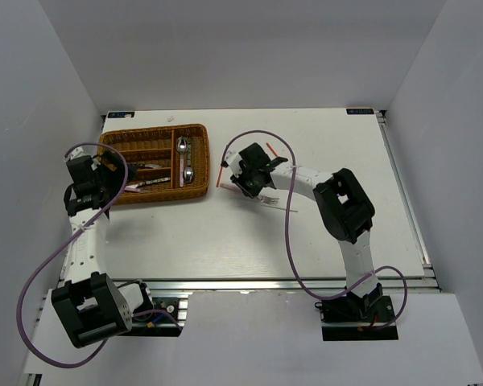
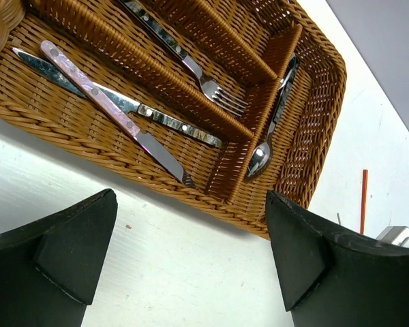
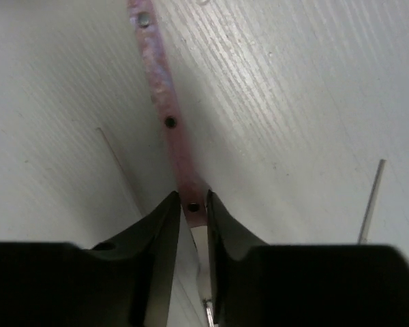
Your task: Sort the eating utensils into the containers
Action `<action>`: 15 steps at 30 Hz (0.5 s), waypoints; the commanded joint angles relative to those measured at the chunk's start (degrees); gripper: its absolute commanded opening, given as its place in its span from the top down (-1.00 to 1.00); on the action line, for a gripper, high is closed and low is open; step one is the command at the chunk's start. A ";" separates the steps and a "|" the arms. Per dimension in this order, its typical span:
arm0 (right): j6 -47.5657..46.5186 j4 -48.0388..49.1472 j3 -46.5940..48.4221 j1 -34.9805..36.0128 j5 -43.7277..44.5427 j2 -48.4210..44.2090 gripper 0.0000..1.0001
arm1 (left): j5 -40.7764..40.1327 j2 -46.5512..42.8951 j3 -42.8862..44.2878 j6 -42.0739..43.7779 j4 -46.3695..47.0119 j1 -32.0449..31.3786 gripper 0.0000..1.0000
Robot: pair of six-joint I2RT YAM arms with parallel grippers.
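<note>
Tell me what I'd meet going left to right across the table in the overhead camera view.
Wicker tray → red chopstick → right gripper, shut on a pink-handled utensil. The left gripper overlaps the tray's left end, so I've left it out.

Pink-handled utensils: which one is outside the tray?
The pink-handled piece pinched in the right pincer; the others, a pink-handled knife and a pink-handled spoon, lie inside the wicker tray.
</note>
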 commanded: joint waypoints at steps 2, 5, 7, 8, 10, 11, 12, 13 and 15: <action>-1.96 0.97 -0.12 -1.35 2.34 -0.19 0.62 | 0.96 -0.70 -0.74 1.07 0.74 -0.51 -0.96; -2.31 1.67 -1.35 -2.49 2.87 -1.15 0.89 | 1.84 -0.96 -1.35 0.72 1.09 -0.77 -0.96; -2.40 2.55 -2.49 -2.76 3.66 -2.98 1.00 | 2.89 -1.40 -1.79 0.37 1.44 -1.03 -0.96; -2.40 2.82 -2.67 -2.76 4.79 -3.78 1.00 | 3.33 -1.66 -1.97 -0.24 1.70 -1.21 -0.96; -1.96 3.08 -2.85 -2.68 7.60 -7.02 1.00 | 6.23 -2.45 -2.93 -1.29 3.80 -2.17 -0.96; -1.61 3.60 -3.03 -2.59 8.31 -8.52 1.00 | 7.11 -2.63 -3.20 -2.78 4.69 -3.74 -0.96; -0.91 4.13 -3.03 -2.50 8.84 -11.23 1.00 | 7.81 -2.81 -3.46 -3.66 7.13 -4.71 -0.96; -0.38 4.14 -2.85 -2.15 9.45 -12.57 1.00 | 10.17 -2.90 -3.99 -4.89 9.33 -6.12 -0.96; 1.46 3.44 -2.24 -1.01 9.03 -16.42 1.00 | 12.90 -2.72 -6.09 -9.55 18.11 -11.56 -0.96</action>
